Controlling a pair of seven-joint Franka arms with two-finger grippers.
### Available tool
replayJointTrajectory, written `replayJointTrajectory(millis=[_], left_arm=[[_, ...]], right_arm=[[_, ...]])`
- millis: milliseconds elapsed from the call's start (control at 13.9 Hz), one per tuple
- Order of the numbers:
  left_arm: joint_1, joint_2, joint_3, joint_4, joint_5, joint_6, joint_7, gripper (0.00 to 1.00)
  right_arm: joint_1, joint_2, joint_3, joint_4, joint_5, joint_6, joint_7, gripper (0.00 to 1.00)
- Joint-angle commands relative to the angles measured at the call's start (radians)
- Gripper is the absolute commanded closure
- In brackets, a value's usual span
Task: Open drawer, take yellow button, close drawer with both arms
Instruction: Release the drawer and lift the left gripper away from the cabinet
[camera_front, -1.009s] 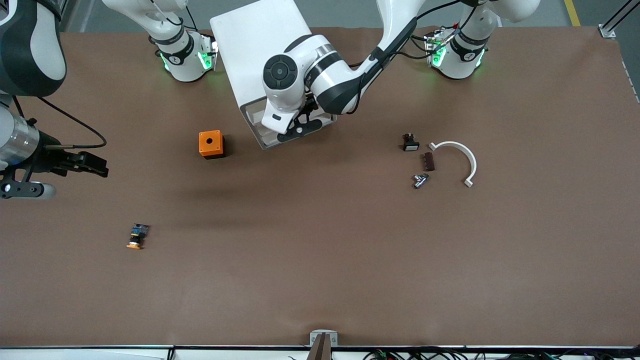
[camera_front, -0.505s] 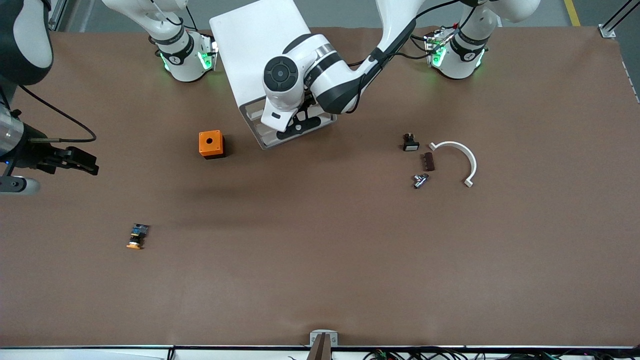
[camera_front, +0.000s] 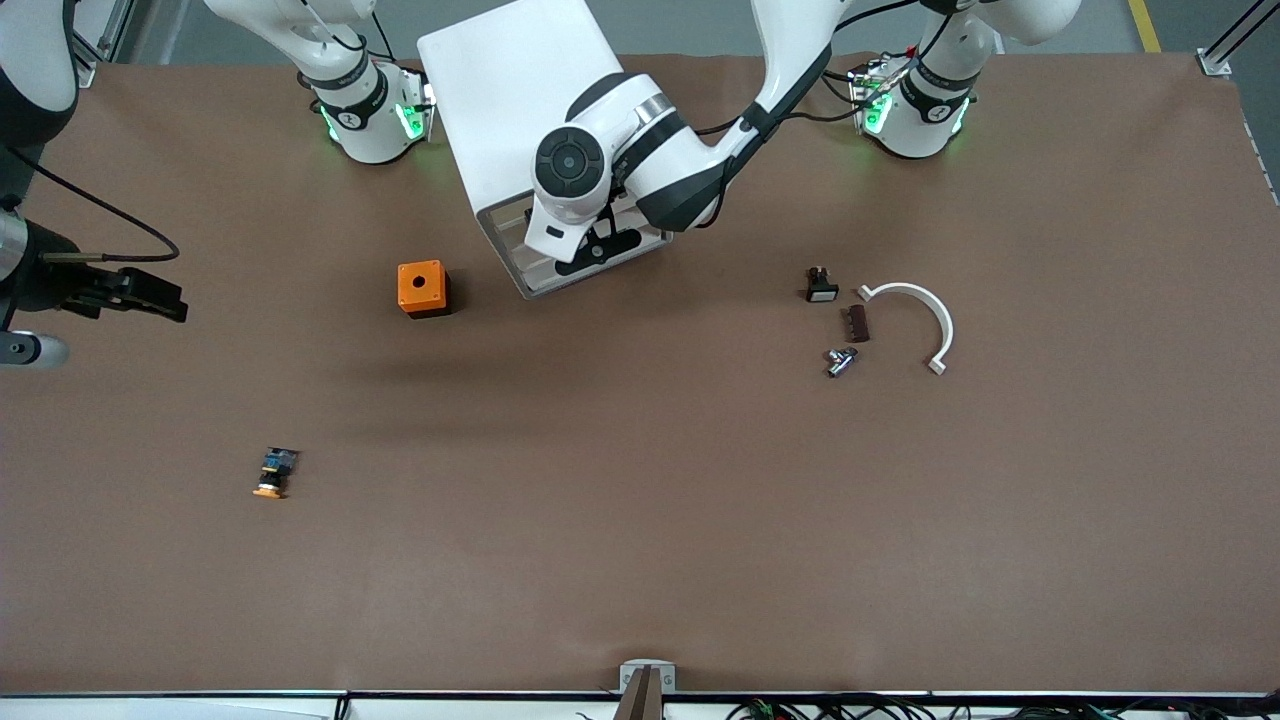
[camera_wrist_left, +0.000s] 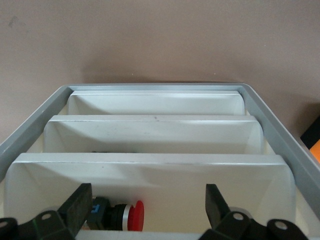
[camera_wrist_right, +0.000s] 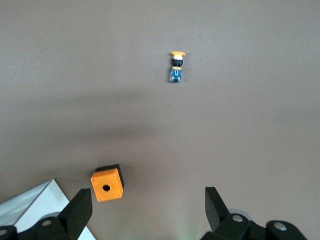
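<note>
The left gripper (camera_wrist_left: 145, 210) has its fingers (camera_wrist_left: 75, 207) spread wide at the front of the white cabinet (camera_front: 510, 90), where the drawer (camera_wrist_left: 150, 175) is nearly shut and a red-capped part (camera_wrist_left: 120, 216) lies in it. The left arm (camera_front: 640, 170) bends down over the cabinet from its base.

The right gripper (camera_front: 150, 297), fingers wide apart and holding nothing, hangs over the brown bench (camera_front: 640, 520) at the right arm's end.

The button (camera_front: 273, 473) lies on the bench, nearer the front camera than the orange box (camera_front: 422, 288). Toward the left arm's end sit a small black part (camera_front: 821, 285), a brown piece (camera_front: 858, 323), a metal fitting (camera_front: 840, 361) and a white curved piece (camera_front: 920, 315).
</note>
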Motion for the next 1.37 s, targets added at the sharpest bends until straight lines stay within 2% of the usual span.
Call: replayJointTrajectory(millis=[0,361,721,937,1298], left_arm=[[0.011,-0.016,-0.021,-0.001,-0.059,-0.013,-0.008,0.01],[0.099,-0.036,-0.017,0.012,-0.048,-0.013,-0.008,0.01],[0.249,-0.165,-0.010,0.012,-0.031,-0.016,0.029,0.01],[0.344,-0.245,-0.010,0.012,-0.025,-0.109,0.113,0.01],[0.545,-0.374,-0.009,0.009,-0.024,-0.368,0.375,0.01]], right_arm=[[-0.010,-0.032,0.003,0.000,0.001,-0.015,0.017,0.00],[-0.026,-0.084,0.006,-0.015,0.047,-0.017,0.015,0.00],[-0.012,-0.109,0.012,-0.033,0.046,-0.035,0.017,0.00],[0.002,-0.127,0.014,-0.052,0.047,-0.032,0.017,0.00],[0.007,-0.149,0.009,-0.079,0.047,-0.025,0.015,0.00]])
